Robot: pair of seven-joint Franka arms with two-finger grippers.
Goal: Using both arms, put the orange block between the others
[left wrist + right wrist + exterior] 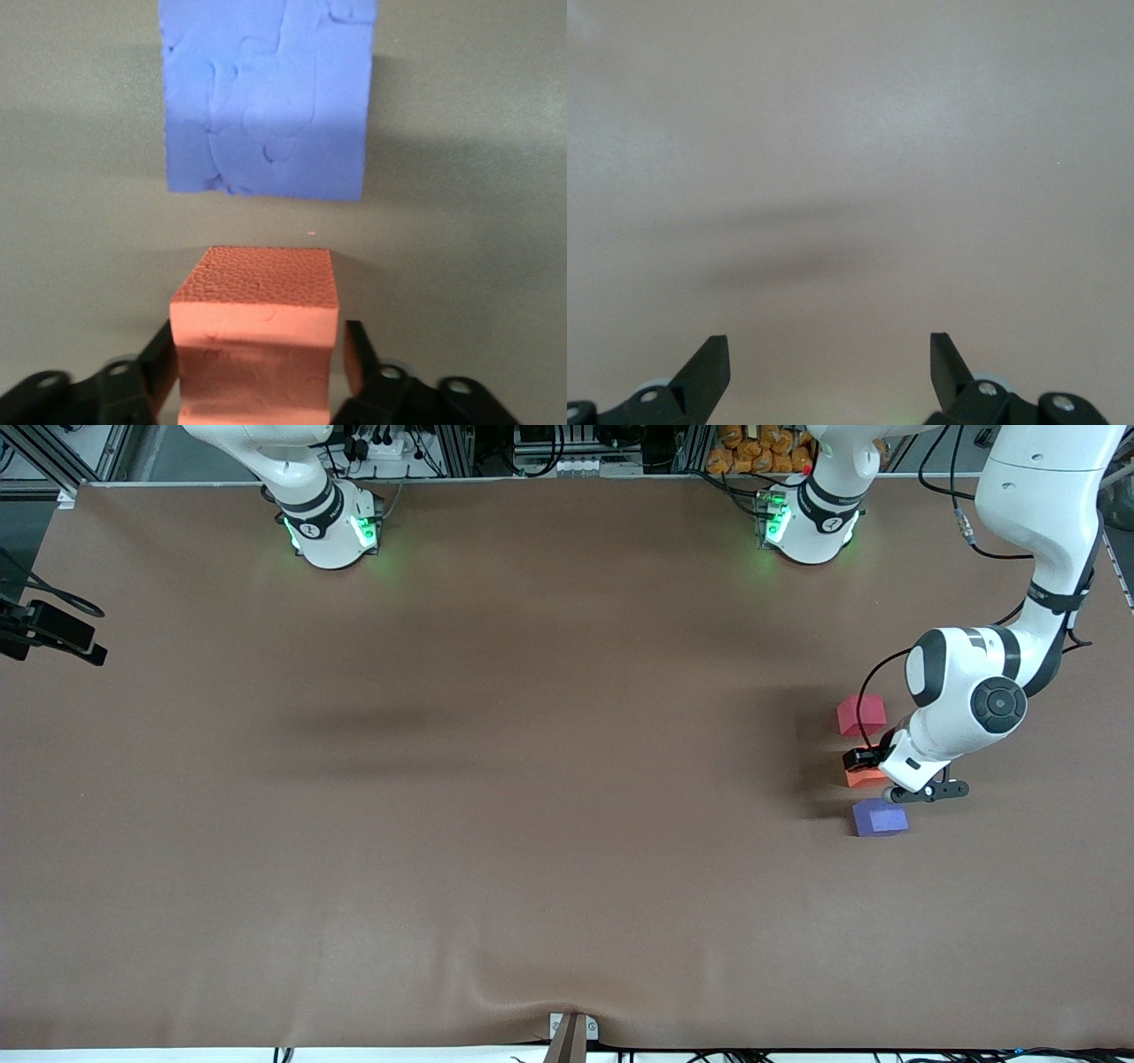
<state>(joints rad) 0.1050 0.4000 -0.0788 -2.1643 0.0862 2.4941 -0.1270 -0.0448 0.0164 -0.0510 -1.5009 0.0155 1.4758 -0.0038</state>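
Observation:
The orange block [864, 778] sits on the brown table near the left arm's end, between the red-pink cube [861, 715], which lies farther from the front camera, and the purple-blue cube [880, 817], which lies nearer. My left gripper [873, 766] is low around the orange block [255, 305]. It is open, with its fingers [359, 350] standing just off the block's dented sides. The purple-blue cube [266, 93] lies just past the block in the left wrist view. My right gripper [829, 363] is open over bare table and holds nothing; its hand is at the left edge of the front view.
My black right gripper [53, 633] sticks in at the left edge of the front view. A small bracket [571, 1032] sits at the table's edge nearest the front camera. Both arm bases [332, 527] stand along the edge farthest from it.

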